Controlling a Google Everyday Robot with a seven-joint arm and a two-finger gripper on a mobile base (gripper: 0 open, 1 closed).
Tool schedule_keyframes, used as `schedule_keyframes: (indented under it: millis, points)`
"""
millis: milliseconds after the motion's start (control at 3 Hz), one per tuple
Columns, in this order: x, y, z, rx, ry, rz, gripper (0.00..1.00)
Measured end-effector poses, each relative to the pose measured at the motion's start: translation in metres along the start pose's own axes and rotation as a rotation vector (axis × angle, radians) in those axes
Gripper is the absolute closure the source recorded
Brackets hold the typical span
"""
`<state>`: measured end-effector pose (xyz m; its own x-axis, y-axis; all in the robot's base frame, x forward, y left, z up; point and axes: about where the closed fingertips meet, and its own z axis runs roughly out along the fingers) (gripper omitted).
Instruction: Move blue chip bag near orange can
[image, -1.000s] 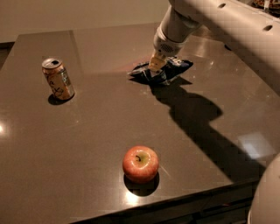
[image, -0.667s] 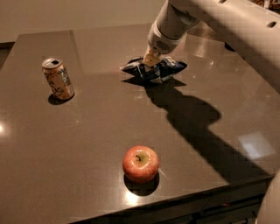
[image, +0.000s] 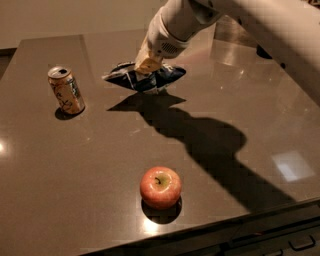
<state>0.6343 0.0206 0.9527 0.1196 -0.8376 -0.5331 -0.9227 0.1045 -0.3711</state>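
Note:
The blue chip bag (image: 145, 78) is crumpled dark-blue foil with white print, held a little above the brown table, with its shadow on the surface below. My gripper (image: 146, 65) comes down from the upper right and is shut on the bag's top. The orange can (image: 66, 90) stands upright at the left, slim and orange-tan with a silver top. The bag hangs to the right of the can, about a bag's length away.
A red-yellow apple (image: 160, 186) sits near the table's front edge. The table (image: 240, 100) is dark brown and glossy; its front edge runs along the bottom right. My white arm (image: 260, 25) crosses the upper right and casts a long shadow across the middle.
My gripper has carried the blue chip bag to the left, toward the can, and lifted it slightly off the table. The can and the apple have not moved.

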Motion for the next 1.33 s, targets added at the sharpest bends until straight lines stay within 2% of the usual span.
schedule_keyframes:
  millis: [333,667,1000,1333]
  points:
    - [-0.038,0.023,0.010,-0.058,-0.132,-0.126,1.00]
    - [-0.060,0.037,0.018,-0.091,-0.203,-0.202,1.00]
    - [-0.070,0.055,0.037,-0.153,-0.228,-0.293,0.73]
    - [-0.073,0.064,0.048,-0.187,-0.229,-0.330,0.51]
